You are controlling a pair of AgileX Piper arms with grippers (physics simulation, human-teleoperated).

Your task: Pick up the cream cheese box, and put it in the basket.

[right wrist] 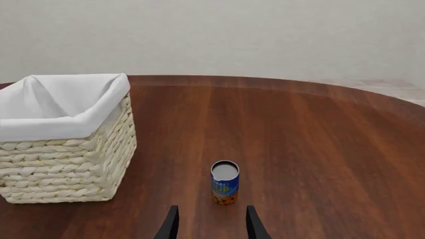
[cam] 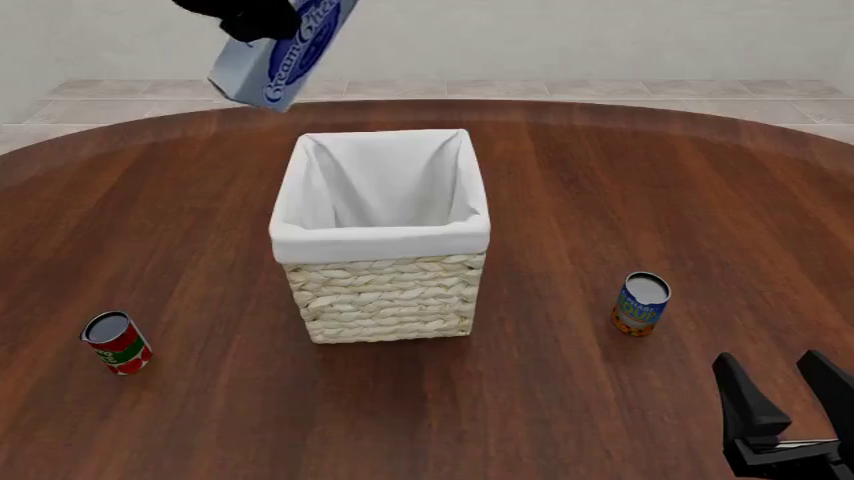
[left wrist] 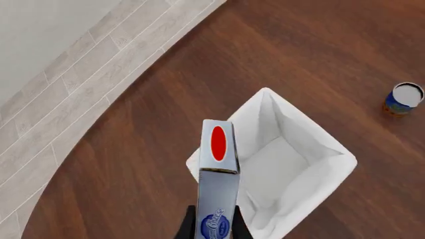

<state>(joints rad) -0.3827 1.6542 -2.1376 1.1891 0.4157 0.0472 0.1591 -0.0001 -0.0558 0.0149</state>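
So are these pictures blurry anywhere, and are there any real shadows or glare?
Front view: sharp throughout, even flat light, only a faint soft shadow under the basket and the cans. Left wrist view: the cream cheese box looks stretched by closeness, its print slightly soft. Right wrist view: crisp, with a mild sheen on the table, no hard glare.

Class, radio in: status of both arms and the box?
Left gripper shut on cream cheese box, above basket rim. Right gripper open, idle. Nothing blocks the drop.
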